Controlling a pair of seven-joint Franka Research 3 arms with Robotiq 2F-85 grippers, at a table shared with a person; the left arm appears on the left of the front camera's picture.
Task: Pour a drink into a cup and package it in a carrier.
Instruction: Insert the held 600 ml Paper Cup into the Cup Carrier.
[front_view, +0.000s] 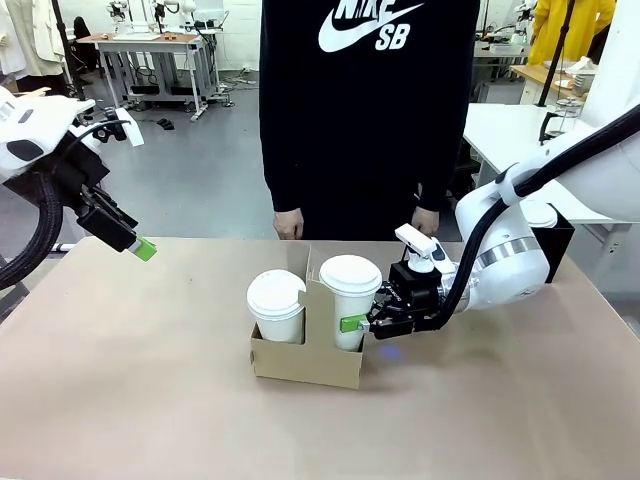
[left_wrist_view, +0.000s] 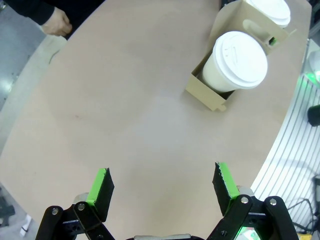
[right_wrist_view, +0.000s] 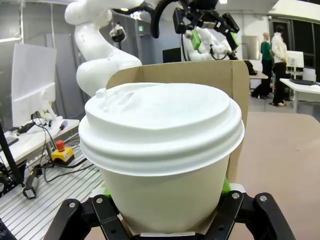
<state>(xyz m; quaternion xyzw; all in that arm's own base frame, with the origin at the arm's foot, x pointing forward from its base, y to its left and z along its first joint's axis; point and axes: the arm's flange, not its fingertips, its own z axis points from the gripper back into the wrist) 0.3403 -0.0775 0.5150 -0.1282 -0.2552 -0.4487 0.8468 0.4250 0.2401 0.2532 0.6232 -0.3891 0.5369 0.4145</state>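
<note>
**Front view: lidded cup partly in the carrier, right gripper clamped on it**

Front view puts the broad tan table (front_view: 120, 400) first, with a person in a black sweatshirt (front_view: 365, 110) standing at its far edge. Near the middle sits the small brown cardboard carrier (front_view: 305, 362), a low box with an upright handle panel; it looks light and flimsy, likely to buckle if squeezed, so the handle panel is the sensible hold. Partly in its right slot is the tall white paper cup with a white plastic lid (front_view: 350, 300); a white lidded cup (front_view: 276, 305) of the same size fills the left slot. The right cup's wall is thin and would crush under pressure, probably heavy with liquid, and the lid could pop. The right gripper (front_view: 368, 323) is clamped on its lower wall, below the rim. The left gripper (left_wrist_view: 162, 182) hangs well apart, fingers spread wide, holding nothing.
</note>
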